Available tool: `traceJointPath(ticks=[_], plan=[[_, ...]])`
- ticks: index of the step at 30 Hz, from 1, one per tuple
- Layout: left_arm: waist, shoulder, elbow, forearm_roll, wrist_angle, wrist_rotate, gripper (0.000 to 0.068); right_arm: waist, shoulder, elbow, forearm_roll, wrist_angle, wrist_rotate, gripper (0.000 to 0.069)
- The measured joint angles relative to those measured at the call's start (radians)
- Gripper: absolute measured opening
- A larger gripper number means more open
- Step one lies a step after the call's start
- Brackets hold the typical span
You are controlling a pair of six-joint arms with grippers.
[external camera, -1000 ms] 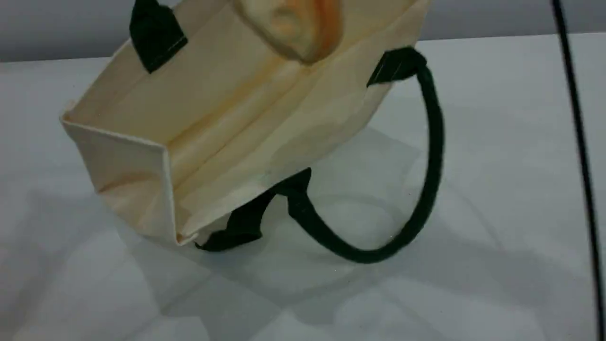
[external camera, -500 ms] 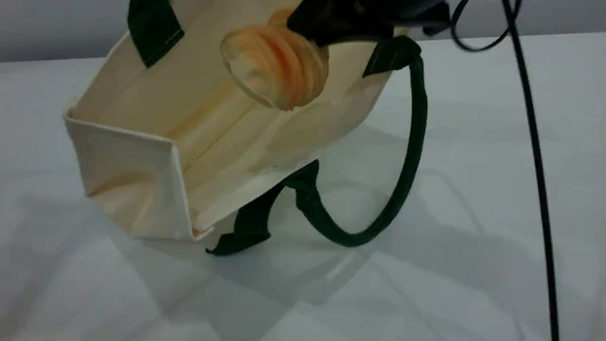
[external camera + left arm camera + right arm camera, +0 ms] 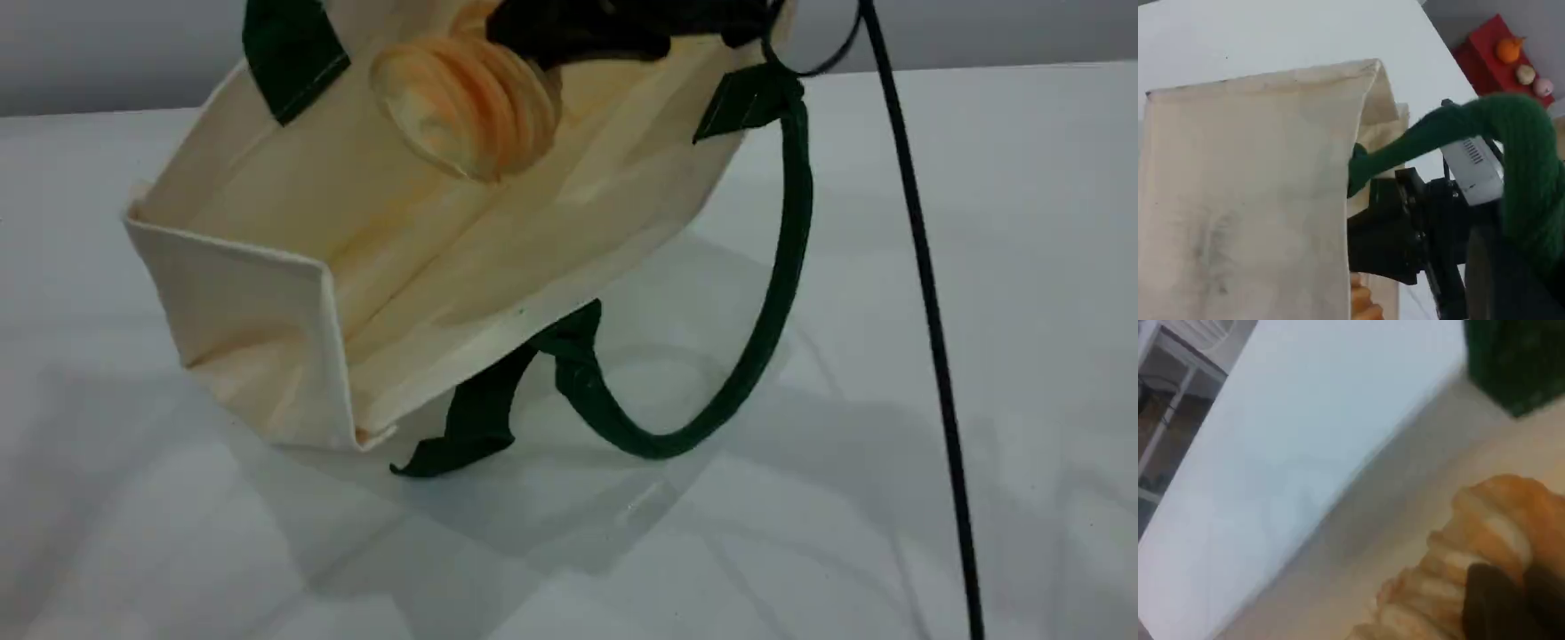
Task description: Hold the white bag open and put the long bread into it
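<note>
Two closed grips: our right gripper (image 3: 1518,601) is clamped on the long bread (image 3: 462,107), held inside the tilted mouth of the white bag (image 3: 240,293). Our left gripper (image 3: 1511,280) pinches its green handle (image 3: 1511,133), and the bag's lower edge hangs above the table (image 3: 800,551).

You lose upper rim of white bag (image 3: 267,258) past scene view's top edge. There right gripper (image 3: 544,43) is mostly cut off too, and hides far end of long bread (image 3: 458,111). Right wrist view blurred throughout.
</note>
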Motion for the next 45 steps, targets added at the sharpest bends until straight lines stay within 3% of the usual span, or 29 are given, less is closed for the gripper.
traceJointPath(ticks=[6, 9, 16, 20, 29, 36, 42, 45], plan=[[0.0, 0.0, 0.0, -0.002, 0.0, 0.0, 0.0081, 0.0, 0.038, 0.0, -0.003, -0.004, -0.074, 0.0064], [0.0, 0.0, 0.0, -0.005, 0.0, 0.0, 0.0081, 0.0, 0.046, 0.0, -0.003, 0.027, -0.123, 0.0111], [0.0, 0.0, 0.0, -0.005, 0.0, 0.0, 0.0081, 0.0, 0.046, -0.05, -0.003, 0.058, -0.135, 0.039], [0.0, 0.0, 0.0, 0.007, 0.0, 0.008, 0.0081, -0.001, 0.042, -0.059, -0.004, 0.136, -0.135, 0.0496], [0.002, 0.001, 0.0, 0.026, 0.0, 0.024, 0.0081, -0.02, -0.052, -0.058, -0.08, 0.174, -0.056, 0.0503], [0.004, -0.012, -0.001, 0.062, 0.0, 0.024, 0.0081, -0.128, -0.21, -0.057, -0.241, 0.214, 0.088, 0.0495], [0.087, -0.021, -0.051, 0.013, 0.0, 0.017, 0.0081, -0.229, -0.335, -0.057, -0.412, 0.283, 0.229, 0.0495], [0.132, -0.02, -0.052, 0.029, 0.0, 0.016, 0.0081, -0.258, -0.381, -0.057, -0.475, 0.301, 0.266, 0.0495]])
